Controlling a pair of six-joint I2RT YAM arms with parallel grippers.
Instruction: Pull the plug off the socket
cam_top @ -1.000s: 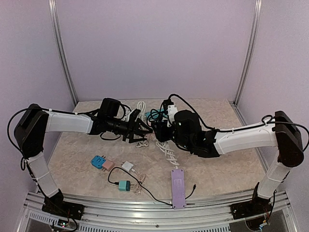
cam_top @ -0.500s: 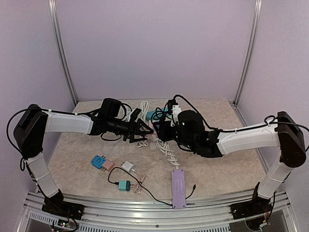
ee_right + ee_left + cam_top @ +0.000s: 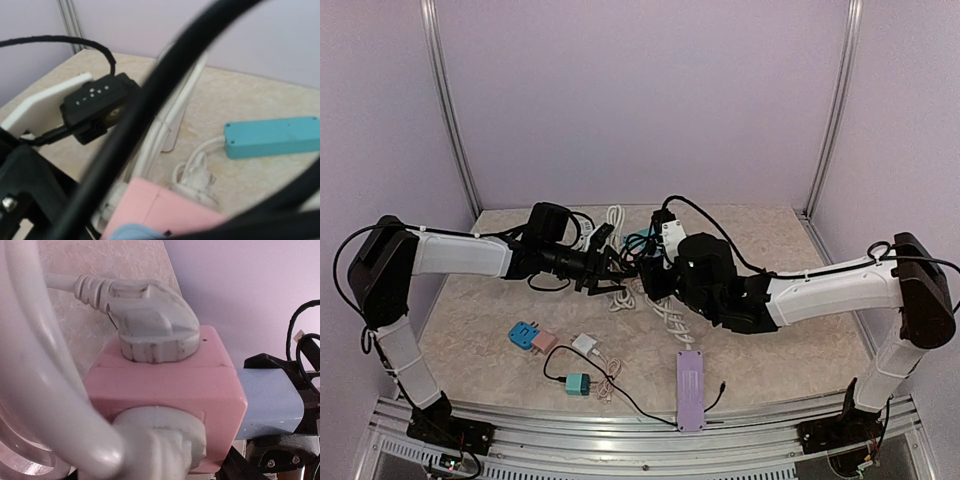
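Plug (image 3: 155,327) sits in the socket (image 3: 165,387); whether the left gripper holds anything, I cannot tell.

Finds the right gripper (image 3: 650,272) back to the left and lower than half a second ago, after a brief swing right and up. Brings the white block (image 3: 669,232) on its wrist leftward too, covering more of the teal power strip (image 3: 638,240). Narrows the gap to the left gripper (image 3: 617,268). Shows less of the pink socket block (image 3: 165,385) from above.
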